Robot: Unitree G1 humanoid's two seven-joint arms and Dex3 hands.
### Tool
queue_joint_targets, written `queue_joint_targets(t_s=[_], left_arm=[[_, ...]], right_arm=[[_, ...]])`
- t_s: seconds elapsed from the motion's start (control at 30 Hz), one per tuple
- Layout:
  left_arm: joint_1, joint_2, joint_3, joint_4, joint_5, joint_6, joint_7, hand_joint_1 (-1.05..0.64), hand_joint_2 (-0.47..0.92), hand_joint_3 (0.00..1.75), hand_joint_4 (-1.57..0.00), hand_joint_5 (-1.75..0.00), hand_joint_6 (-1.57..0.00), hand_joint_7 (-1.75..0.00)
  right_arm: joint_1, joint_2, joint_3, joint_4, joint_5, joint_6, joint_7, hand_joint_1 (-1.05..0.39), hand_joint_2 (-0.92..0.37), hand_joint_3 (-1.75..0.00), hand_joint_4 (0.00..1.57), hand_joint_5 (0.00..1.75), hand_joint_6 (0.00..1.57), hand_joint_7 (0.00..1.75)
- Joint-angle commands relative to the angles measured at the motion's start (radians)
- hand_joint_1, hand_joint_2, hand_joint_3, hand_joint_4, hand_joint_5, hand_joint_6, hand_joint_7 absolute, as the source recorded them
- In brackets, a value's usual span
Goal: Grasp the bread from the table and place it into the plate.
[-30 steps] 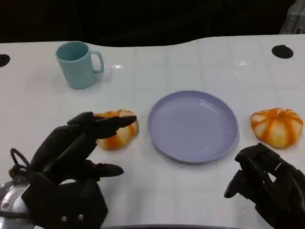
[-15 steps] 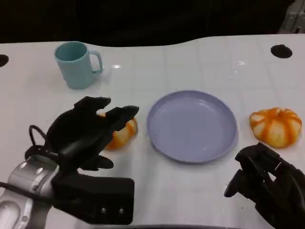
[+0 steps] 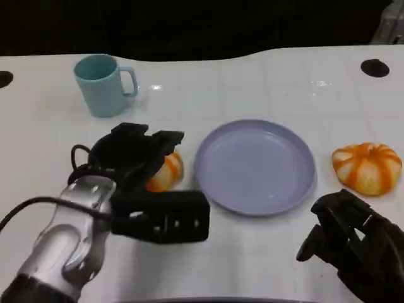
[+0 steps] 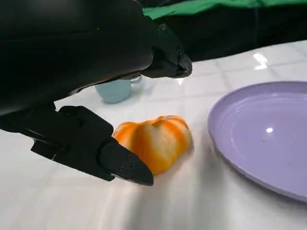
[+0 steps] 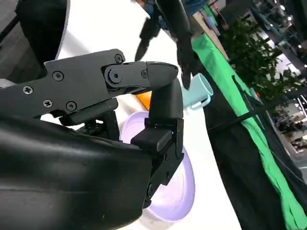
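While the left hand hovers over the bread left of the plate, its fingers stay spread. The right hand sits curled, empty

No readable text, labels or numbers anywhere.

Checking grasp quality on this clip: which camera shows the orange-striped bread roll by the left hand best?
The left wrist view: the orange-striped bread roll lies partly hidden by a finger on the table between the left hand fingers. The head view has that hand covering most of the roll. The right wrist view shows just an orange sliver.
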Motion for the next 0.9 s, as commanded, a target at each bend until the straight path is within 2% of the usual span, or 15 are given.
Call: queue_joint_targets(t_s=[0.03,0.3,0.43,0.67,0.9], left_arm=[[-0.098,-0.011,-0.034,0.177,-0.005,0.007,0.028,-0.27,0.72,0.0,-0.01,-0.19,-0.21,0.0],[-0.281,-0.06,-0.114,0.579,-0.02,-0.055,0.137,-0.3,0.73,0.0,-0.02,-0.19,-0.22,0.0],[-0.336,-0.078,-0.142,0.71,-0.035,-0.087,0.182,-0.33,0.73,0.0,-0.02,-0.19,-0.22,0.0],[-0.408,-0.105,-0.175,0.881,-0.065,-0.137,0.24,-0.4,0.74,0.0,-0.02,-0.18,-0.22,0.0],[-0.453,-0.12,-0.196,0.98,-0.095,-0.179,0.267,-0.4,0.76,0.01,-0.02,-0.16,-0.21,0.0]], right_arm=[[0.006,-0.01,-0.007,-0.011,0.0,-0.004,0.002,-0.5,-0.92,-0.25,0.57,1.74,0.52,1.44],[0.022,-0.012,-0.007,-0.027,0.005,0.003,-0.001,-0.5,-0.92,-0.25,0.58,1.73,0.54,1.43],[0.029,-0.011,-0.011,-0.034,0.013,0.008,-0.001,-0.49,-0.92,-0.25,0.58,1.71,0.54,1.41],[0.037,-0.014,-0.007,-0.041,0.007,0.005,-0.001,-0.49,-0.92,-0.26,0.57,1.71,0.54,1.41],[0.037,-0.015,-0.007,-0.039,0.006,0.004,0.001,-0.5,-0.92,-0.25,0.57,1.72,0.54,1.41]])
